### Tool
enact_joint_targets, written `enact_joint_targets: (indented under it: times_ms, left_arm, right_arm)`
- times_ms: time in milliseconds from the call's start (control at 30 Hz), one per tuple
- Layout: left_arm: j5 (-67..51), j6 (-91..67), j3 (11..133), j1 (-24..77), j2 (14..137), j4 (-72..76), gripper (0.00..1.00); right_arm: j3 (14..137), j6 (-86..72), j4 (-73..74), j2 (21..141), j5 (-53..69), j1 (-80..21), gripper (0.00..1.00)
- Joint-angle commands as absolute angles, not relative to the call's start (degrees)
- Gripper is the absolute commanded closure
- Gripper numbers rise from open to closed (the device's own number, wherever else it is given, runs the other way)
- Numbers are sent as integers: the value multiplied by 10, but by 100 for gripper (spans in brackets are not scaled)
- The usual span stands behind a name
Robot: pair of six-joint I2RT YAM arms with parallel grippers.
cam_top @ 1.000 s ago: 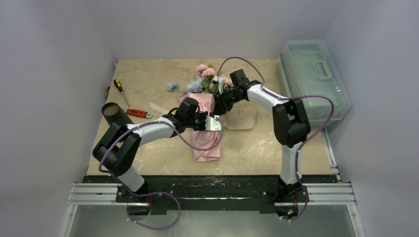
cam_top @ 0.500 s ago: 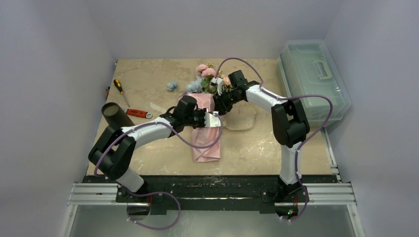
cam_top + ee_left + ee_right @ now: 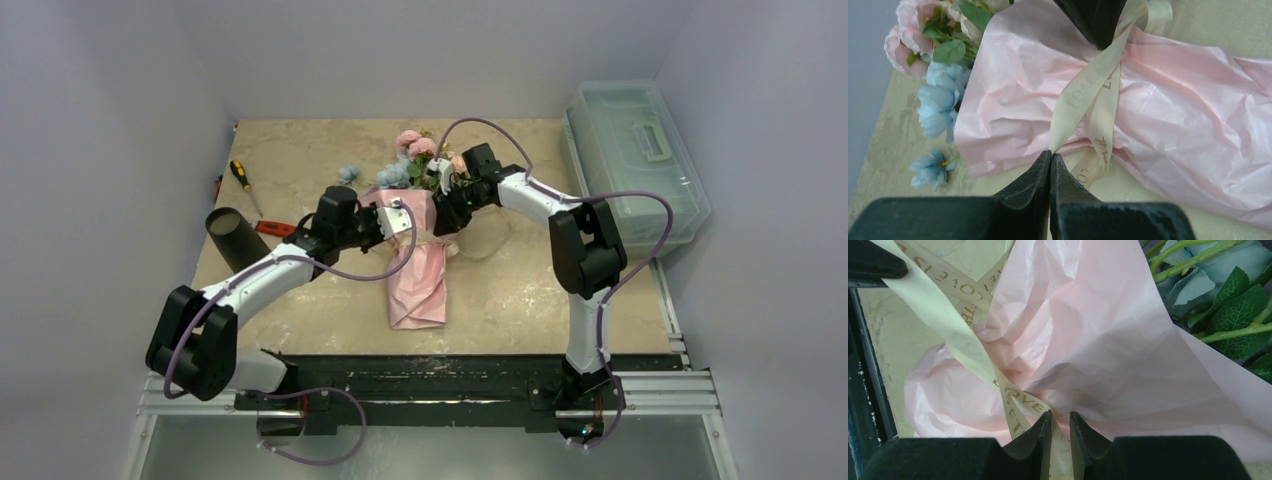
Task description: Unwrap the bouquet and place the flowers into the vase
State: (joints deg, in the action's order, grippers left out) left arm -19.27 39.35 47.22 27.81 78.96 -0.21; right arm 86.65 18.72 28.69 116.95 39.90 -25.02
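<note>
Nearest the arm bases, on the mottled beige tabletop (image 3: 520, 300), we see the tail of the bouquet (image 3: 418, 285), a bunch wrapped in crinkled pink paper. It lies flat with its blooms pointing away from us. Across its waist runs the cream printed ribbon (image 3: 1083, 95). The left gripper (image 3: 1050, 161) comes in from the left with its jaws pressed fully together on one end of that ribbon. The right gripper (image 3: 1060, 422) sits at the wrapper's right side with only a narrow gap between its jaws. A strand of ribbon lies in that gap, but we cannot tell whether it is pinched.

Well to the left of the bouquet is the plain dark cylindrical vase (image 3: 232, 238), with a red-handled tool (image 3: 280, 229) just beside it. Farther back, the pink, peach and pale-blue artificial flowers (image 3: 415, 148) spill from the paper's open end. One loose blue bloom (image 3: 348, 174) lies near them, and a yellow-and-black screwdriver (image 3: 240, 175) lies farther left. A clear plastic lidded box (image 3: 635, 150) sits at the far right.
</note>
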Motion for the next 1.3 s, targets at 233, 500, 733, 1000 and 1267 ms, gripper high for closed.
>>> enact_joint_targets:
  times_ms: [233,500,733,1000,1267]
  left_arm:
    - [-179,317,416,218,724,-27,100]
    - [-176,290,426,196,744,-18,72]
    - [-240,402,465,299,751,7,43]
    - [-266,503,542,360,860,20,50]
    - [-266,580,587,371,944,1,53]
  right_arm:
    - [851,208,281,1155,384,-252,78]
    - [853,205,282,1152,389,-252,78]
    - [859,194,282,1149,407,-252,77]
    - [867,186,286,1153,420,-251,77]
    - [875,184,289,1157,428,-252,77]
